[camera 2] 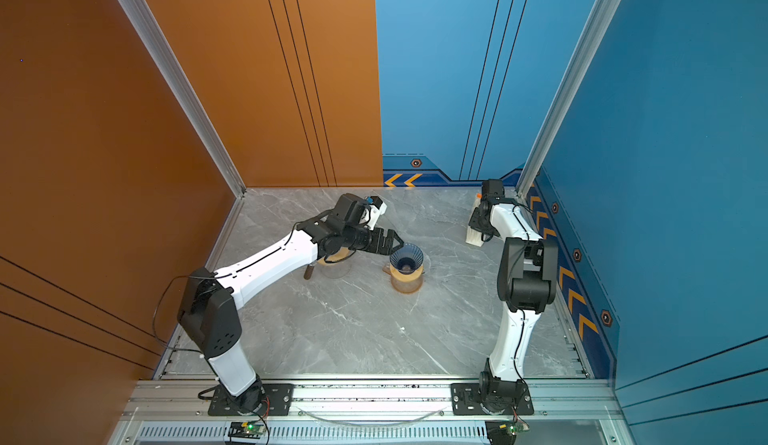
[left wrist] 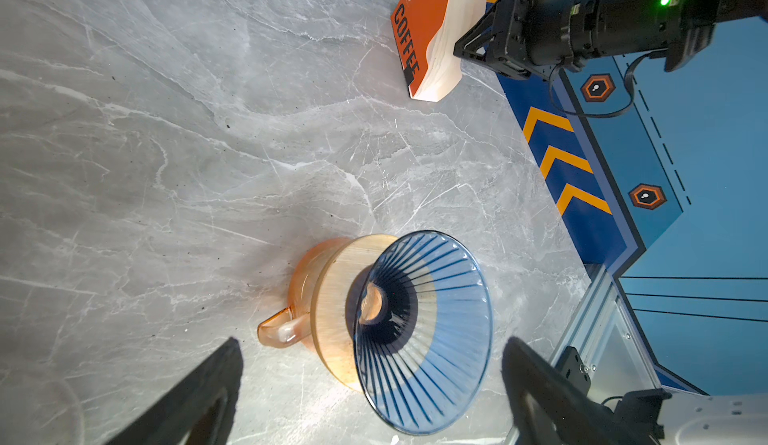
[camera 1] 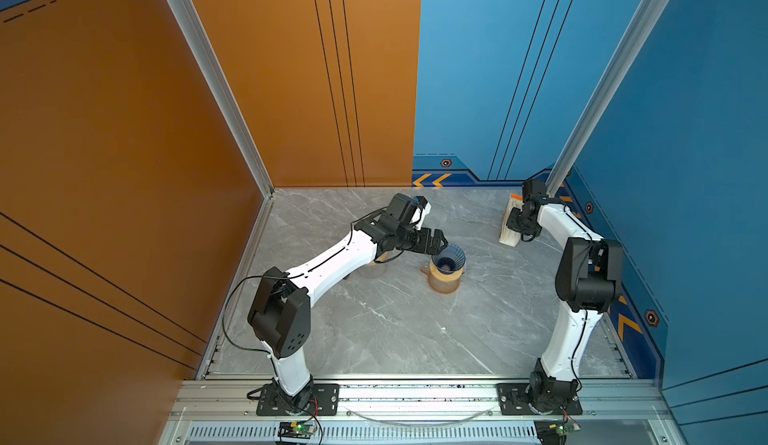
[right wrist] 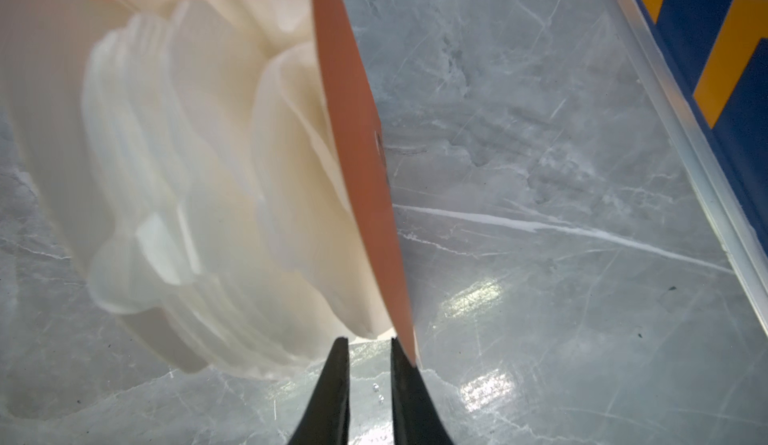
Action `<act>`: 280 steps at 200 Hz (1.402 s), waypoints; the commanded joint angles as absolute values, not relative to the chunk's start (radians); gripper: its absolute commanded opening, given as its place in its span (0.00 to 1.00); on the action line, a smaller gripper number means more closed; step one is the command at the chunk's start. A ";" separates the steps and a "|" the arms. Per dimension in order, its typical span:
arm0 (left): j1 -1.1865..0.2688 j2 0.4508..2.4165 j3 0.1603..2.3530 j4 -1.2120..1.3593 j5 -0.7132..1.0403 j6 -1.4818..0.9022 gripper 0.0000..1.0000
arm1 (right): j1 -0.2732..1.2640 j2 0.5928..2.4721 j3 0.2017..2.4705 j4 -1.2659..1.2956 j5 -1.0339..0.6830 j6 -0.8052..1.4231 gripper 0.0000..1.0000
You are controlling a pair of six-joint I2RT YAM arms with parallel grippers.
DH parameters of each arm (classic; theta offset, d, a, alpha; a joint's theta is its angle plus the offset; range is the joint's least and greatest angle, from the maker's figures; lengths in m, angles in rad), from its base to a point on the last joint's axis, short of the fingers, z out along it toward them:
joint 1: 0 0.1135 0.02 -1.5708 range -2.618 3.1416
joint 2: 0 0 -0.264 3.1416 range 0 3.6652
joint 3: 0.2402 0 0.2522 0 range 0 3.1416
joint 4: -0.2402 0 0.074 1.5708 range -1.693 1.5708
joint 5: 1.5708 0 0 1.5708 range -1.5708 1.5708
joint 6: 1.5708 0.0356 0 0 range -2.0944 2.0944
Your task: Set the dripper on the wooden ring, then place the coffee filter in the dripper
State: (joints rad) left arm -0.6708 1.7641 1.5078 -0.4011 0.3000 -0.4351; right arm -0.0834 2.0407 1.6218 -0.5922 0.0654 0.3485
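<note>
The blue ribbed glass dripper [camera 1: 449, 258] [camera 2: 406, 258] [left wrist: 424, 330] sits empty on an amber glass server [camera 1: 444, 283] [left wrist: 328, 318] mid-table. My left gripper [camera 1: 442, 242] [camera 2: 397, 242] [left wrist: 371, 343] hovers just left of its rim, open wide and empty. At the back right stands a pack of white coffee filters [camera 1: 510, 225] [camera 2: 475, 231] [left wrist: 432, 36] [right wrist: 208, 173] with an orange "COFFEE" cover [right wrist: 357, 173]. My right gripper [camera 1: 515, 220] [camera 2: 478, 225] [left wrist: 457, 48] [right wrist: 365, 341] is at the pack's edge. Its jaws stand a narrow gap apart with only table showing between them; one fingertip touches the cover's corner.
A clear glass vessel [camera 1: 372, 270] [camera 2: 334, 266] with a brown handle [camera 2: 308, 272] stands under the left forearm. The blue wall with chevrons [left wrist: 573, 164] runs close behind the right arm. An aluminium rail [camera 1: 415, 397] borders the table's front.
</note>
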 commanded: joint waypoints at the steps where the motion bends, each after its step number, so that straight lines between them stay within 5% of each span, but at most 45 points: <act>1: -0.678 1.781 1.540 -0.422 0.319 -0.438 0.98 | -0.073 2.065 1.653 -0.604 0.083 0.331 0.17; 130: -0.678 1.781 1.545 -0.427 0.320 -0.436 0.98 | -0.068 2.120 1.675 -0.592 0.090 0.334 0.14; 195: -0.679 1.781 1.546 -0.427 0.321 -0.439 0.98 | -0.064 2.101 1.670 -0.591 0.098 0.330 0.00; 280: -0.680 1.780 1.540 -0.427 0.324 -0.437 0.98 | -0.048 2.032 1.631 -0.617 0.112 0.375 0.00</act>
